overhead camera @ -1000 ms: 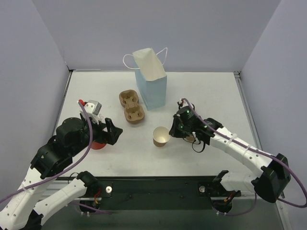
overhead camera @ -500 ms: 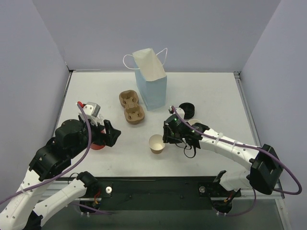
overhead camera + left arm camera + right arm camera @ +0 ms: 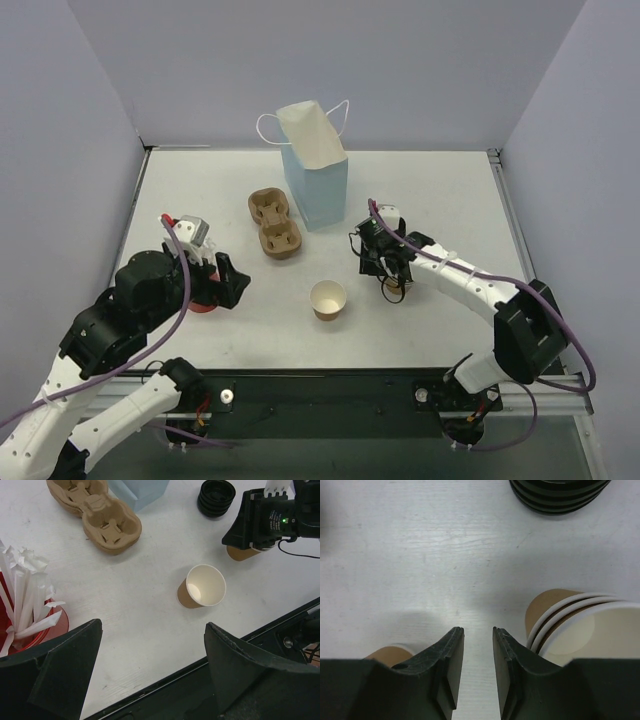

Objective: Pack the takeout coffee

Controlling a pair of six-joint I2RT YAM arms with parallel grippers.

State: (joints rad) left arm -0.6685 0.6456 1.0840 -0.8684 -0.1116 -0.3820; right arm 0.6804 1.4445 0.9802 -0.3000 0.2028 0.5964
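Note:
A lidless brown kraft cup point(image 3: 328, 299) point(image 3: 202, 586) stands upright on the table, apart from both grippers. My right gripper point(image 3: 385, 266) point(image 3: 478, 630) hovers to its right, its fingers a narrow gap apart with nothing between them. Beside it is a stack of kraft cups point(image 3: 580, 630) point(image 3: 239, 554), and a stack of black lids point(image 3: 560, 492) point(image 3: 216, 497) lies beyond. My left gripper point(image 3: 230, 280) point(image 3: 152, 625) is wide open and empty. A red cup point(image 3: 37, 630) point(image 3: 205, 304) holding white straws stands just left of it.
The tan two-hole cup tray point(image 3: 274, 223) point(image 3: 95, 515) lies left of the upright light blue bag point(image 3: 318, 180) with white handles. The table's front edge and black rail point(image 3: 210, 675) run just below the left gripper. Grey walls close the sides.
My right gripper has let go of the kraft cup and drawn back to the right over the cup stack. The cup now stands alone, slightly left of where it was. The left arm barely moved.

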